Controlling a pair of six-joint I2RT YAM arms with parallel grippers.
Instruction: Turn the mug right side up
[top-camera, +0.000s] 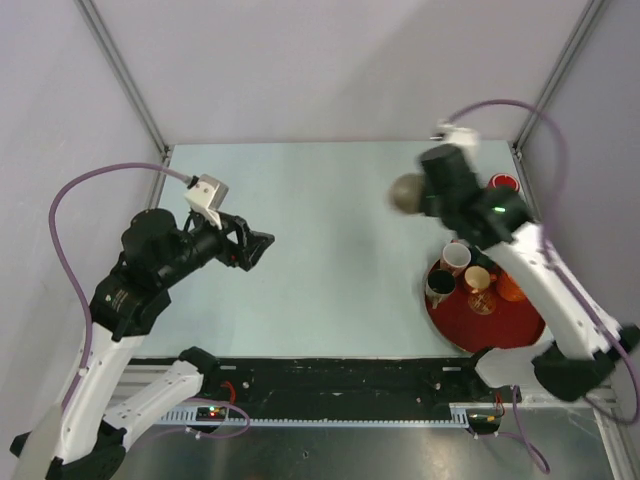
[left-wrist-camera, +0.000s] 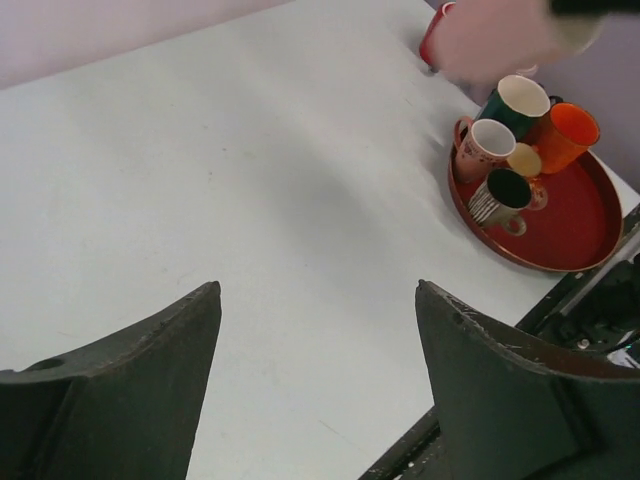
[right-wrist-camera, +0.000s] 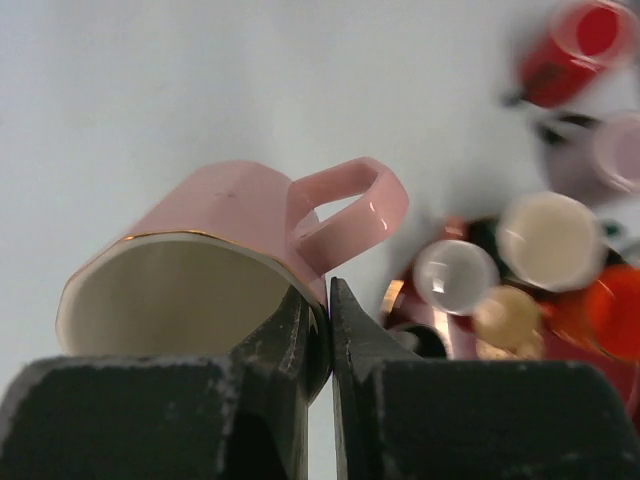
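Right wrist view: we see the right gripper (right-wrist-camera: 328, 300) pinched tight on the rim of the pink mug (right-wrist-camera: 190, 270), beside its handle, mouth facing the camera. Beyond sit the mug-crowded red tray (top-camera: 512, 326) and a red cup (right-wrist-camera: 575, 50). The top view gives us the left gripper (top-camera: 262, 243), fingers wide, empty, well apart across the table (top-camera: 330, 220).

Pale table (top-camera: 320, 230), round red tray (top-camera: 512, 328) near right, red mug (top-camera: 503, 183) far right corner
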